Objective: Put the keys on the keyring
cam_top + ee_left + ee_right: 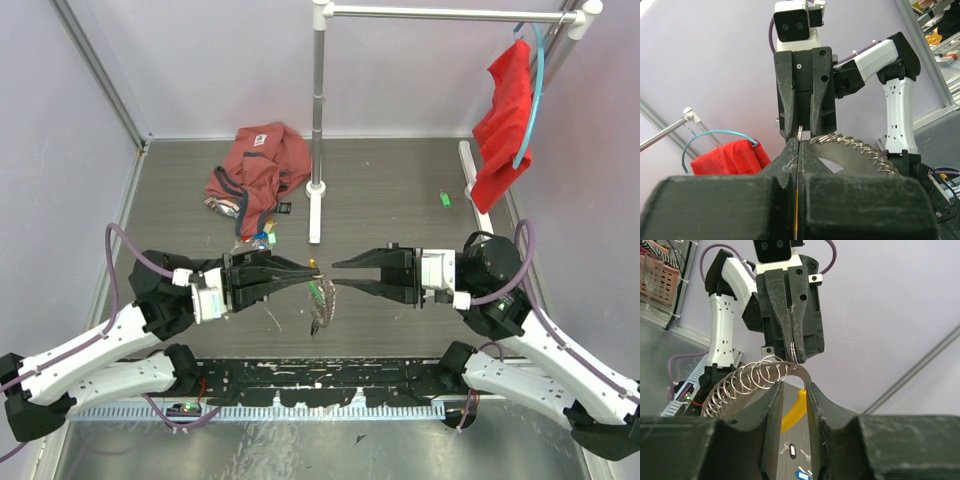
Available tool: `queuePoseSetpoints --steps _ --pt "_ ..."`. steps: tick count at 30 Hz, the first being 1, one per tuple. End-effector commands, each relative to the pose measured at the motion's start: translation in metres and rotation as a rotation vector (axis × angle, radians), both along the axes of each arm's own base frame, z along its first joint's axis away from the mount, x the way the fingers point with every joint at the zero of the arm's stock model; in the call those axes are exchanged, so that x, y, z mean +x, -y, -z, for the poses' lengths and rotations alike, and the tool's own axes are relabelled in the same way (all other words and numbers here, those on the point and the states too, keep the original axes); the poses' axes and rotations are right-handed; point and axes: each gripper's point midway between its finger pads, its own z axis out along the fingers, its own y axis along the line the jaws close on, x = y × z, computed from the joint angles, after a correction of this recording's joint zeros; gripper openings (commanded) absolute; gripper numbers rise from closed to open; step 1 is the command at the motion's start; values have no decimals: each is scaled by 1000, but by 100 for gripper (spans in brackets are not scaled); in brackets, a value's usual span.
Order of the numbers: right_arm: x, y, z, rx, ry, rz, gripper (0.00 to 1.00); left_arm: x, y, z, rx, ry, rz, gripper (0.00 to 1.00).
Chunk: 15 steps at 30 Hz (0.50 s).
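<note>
The grey table (pixel 400 190) carries a white clothes rack (pixel 318 110) at its middle. A red garment (pixel 505 115) hangs from a blue hanger at the right end of the rack's top bar. A second red garment (pixel 258 170) lies crumpled on the table to the left of the post.

Both arms reach in from the near corners. Their claws meet tip to tip above the near half of the table.

The left gripper (pixel 312 270) is pressed fully together, with no gap between its fingers in its own wrist view. It pinches a small ring (pixel 795 358) at its very tips, and that ring links to one end of the keyring (pixel 320 300).

The right gripper (pixel 336 276) faces it, its fingers a narrow gap apart. The table shows through that slit in the right wrist view. Its tips are close to the held end of the loop. Whether they touch the metal cannot be made out.

The keyring is off the table, hanging from the left claw's tips and sagging below and between the two claws. It is a curved band crowded with silvery rings. Its curved yellow tag (pixel 794 412) hangs beneath.

The loose keys (pixel 262 240), with blue and yellow tags, lie on the table by the near edge of the crumpled garment. They are behind the left claw and apart from the keyring.
</note>
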Motion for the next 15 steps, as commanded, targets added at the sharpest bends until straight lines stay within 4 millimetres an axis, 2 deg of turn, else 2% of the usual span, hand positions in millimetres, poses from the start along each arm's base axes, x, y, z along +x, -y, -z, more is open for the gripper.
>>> queuePoseSetpoints --steps 1,15 --pt "-11 1 -20 43 44 -32 31 -2 -3 -12 -47 13 4 0" --pt "-12 -3 -22 44 60 -25 28 -4 -1 -8 -21 11 22 0"
